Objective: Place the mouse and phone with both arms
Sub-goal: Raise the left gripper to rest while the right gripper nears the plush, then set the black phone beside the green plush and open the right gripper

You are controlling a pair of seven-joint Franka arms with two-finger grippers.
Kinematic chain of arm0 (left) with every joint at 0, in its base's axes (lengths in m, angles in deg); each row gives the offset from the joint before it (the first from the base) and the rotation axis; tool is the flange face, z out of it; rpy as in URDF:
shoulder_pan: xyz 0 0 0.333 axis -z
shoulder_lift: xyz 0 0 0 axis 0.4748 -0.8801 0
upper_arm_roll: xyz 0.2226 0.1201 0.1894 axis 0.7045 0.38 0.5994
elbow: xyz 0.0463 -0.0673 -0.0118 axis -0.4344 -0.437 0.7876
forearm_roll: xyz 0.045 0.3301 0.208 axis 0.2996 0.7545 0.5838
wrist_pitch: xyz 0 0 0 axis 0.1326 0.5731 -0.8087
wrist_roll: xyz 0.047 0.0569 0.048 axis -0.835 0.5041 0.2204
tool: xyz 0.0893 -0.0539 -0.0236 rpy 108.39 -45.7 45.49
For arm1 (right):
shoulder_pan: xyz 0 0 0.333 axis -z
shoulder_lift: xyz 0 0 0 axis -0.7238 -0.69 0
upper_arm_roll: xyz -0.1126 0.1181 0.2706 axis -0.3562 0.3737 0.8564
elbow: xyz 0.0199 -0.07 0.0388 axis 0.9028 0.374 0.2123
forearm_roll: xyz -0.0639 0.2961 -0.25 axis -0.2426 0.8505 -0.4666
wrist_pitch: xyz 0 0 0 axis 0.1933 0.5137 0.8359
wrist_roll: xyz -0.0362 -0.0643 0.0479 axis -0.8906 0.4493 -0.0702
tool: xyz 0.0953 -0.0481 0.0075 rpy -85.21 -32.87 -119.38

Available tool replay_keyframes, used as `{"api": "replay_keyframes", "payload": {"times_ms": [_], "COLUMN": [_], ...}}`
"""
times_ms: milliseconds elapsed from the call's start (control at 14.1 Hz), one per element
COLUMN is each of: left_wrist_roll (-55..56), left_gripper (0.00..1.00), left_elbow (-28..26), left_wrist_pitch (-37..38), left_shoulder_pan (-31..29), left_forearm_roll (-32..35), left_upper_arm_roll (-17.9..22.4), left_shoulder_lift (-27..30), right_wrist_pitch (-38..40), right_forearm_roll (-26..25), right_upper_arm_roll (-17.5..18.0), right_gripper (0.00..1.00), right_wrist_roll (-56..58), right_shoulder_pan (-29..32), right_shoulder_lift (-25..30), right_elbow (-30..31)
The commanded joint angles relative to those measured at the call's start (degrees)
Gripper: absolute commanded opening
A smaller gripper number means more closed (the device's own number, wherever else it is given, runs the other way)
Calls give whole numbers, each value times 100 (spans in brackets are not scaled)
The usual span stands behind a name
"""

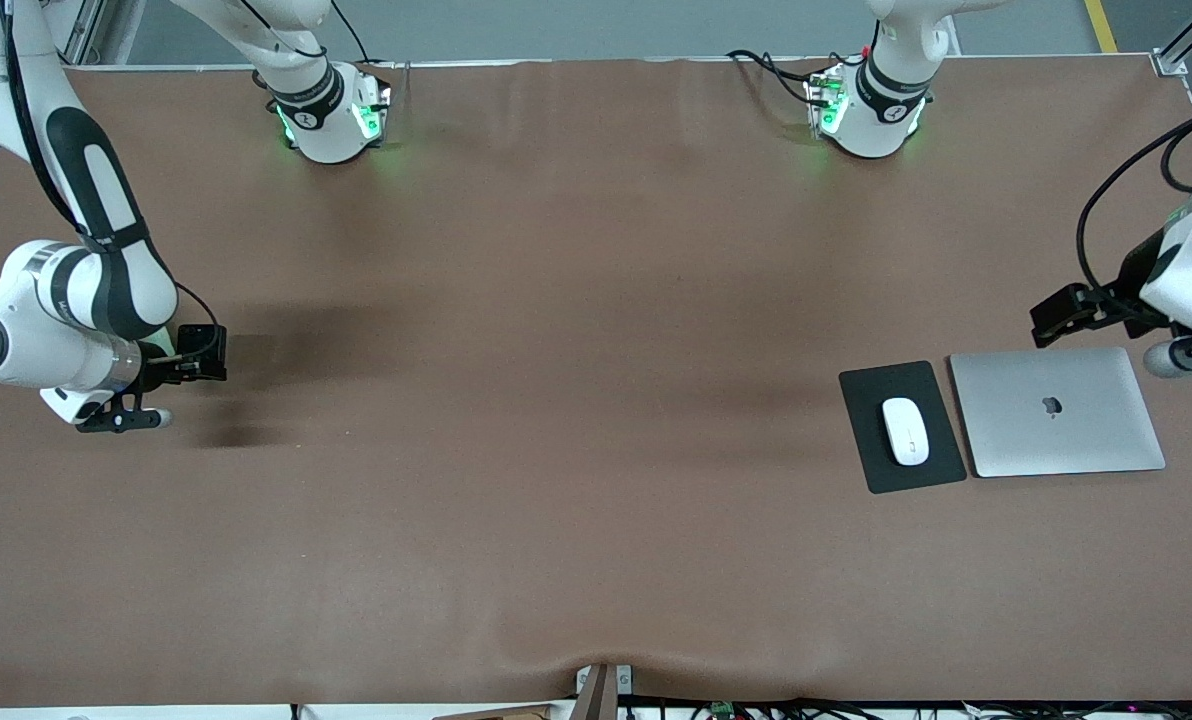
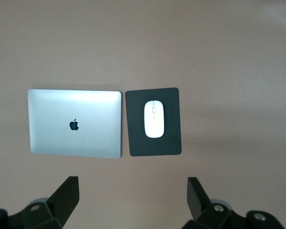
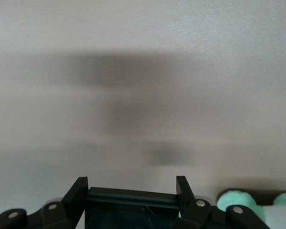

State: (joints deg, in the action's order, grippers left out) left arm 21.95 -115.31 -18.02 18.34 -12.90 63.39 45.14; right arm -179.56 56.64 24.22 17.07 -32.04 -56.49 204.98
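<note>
The white mouse (image 1: 905, 430) lies on a black mat (image 1: 876, 468) toward the left arm's end of the table; it also shows in the left wrist view (image 2: 154, 119). My left gripper (image 1: 1056, 318) is open and empty, up in the air over bare table beside the mat and laptop; its fingers (image 2: 66, 193) stand wide apart in the left wrist view. My right gripper (image 1: 188, 358) is shut on the black phone (image 1: 206, 350), held above the table at the right arm's end. The phone (image 3: 131, 207) sits clamped between the fingers (image 3: 79, 188).
A closed silver laptop (image 1: 1056, 412) lies beside the mat, toward the left arm's end; it also shows in the left wrist view (image 2: 74, 123). The brown table cover (image 1: 556, 400) spreads between the two arms.
</note>
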Motion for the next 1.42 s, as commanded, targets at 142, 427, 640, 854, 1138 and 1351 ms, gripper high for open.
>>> {"api": "replay_keyframes", "payload": {"times_ms": [142,427,640,854,1138,1351], "left_wrist_roll": [-304,-208,-216,-286,-242,-181], "left_gripper": [100,100,100,100,100,100], "left_elbow": [-267,-548,-514,-514,-487,-496], "left_wrist_pitch": [396,609,618,618,618,626], "left_shoulder_pan": [331,473,465,464,447,429], "left_forearm_roll": [-540,-593,-602,-602,-585,-584], "left_upper_arm_roll": [376,394,394,368,385,403], "left_shoulder_lift": [600,996,988,970,970,1005], "right_wrist_pitch": [-218,-297,-280,-184,368,800], "right_forearm_roll": [-118,-118,-118,-118,-118,-110], "right_upper_arm_roll": [94,94,94,94,103,120], "right_gripper": [6,38,100,100,100,100], "right_wrist_roll": [158,176,167,150,132,27], "right_shoulder_pan": [341,403,360,228,-106,-483], "right_shoulder_lift": [-367,-421,-412,-298,1,211], "right_elbow": [24,59,59,24,-300,-591]}}
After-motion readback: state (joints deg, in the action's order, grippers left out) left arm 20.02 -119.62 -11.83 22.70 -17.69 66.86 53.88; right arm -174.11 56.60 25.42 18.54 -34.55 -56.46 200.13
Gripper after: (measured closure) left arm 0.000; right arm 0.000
